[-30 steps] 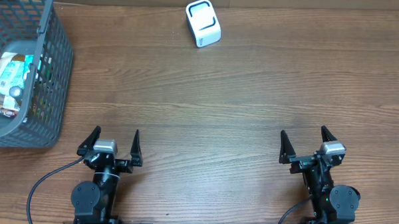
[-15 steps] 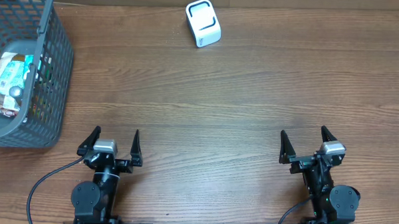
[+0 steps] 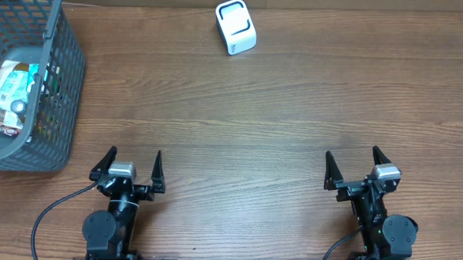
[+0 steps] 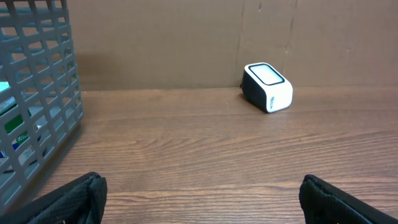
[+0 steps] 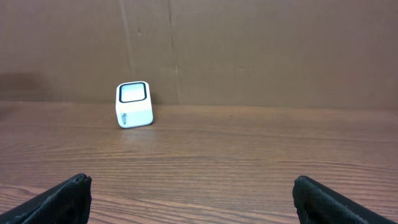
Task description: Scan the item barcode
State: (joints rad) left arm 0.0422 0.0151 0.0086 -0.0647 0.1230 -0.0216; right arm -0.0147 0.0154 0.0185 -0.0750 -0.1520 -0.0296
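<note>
A small white barcode scanner (image 3: 236, 27) with a dark-rimmed window stands at the back of the wooden table; it shows too in the left wrist view as the scanner (image 4: 267, 88) and in the right wrist view as the scanner (image 5: 134, 104). Packaged items (image 3: 13, 91) lie in a grey basket (image 3: 59, 78) at the far left. My left gripper (image 3: 134, 160) rests near the front edge, open and empty. My right gripper (image 3: 352, 161) sits at the front right, also open with nothing between its fingers. Both are far from the scanner.
The basket's mesh wall (image 4: 37, 93) fills the left side of the left wrist view. A brown cardboard wall (image 5: 249, 50) closes off the back of the table. A black cable (image 3: 51, 212) runs beside the left arm's base.
</note>
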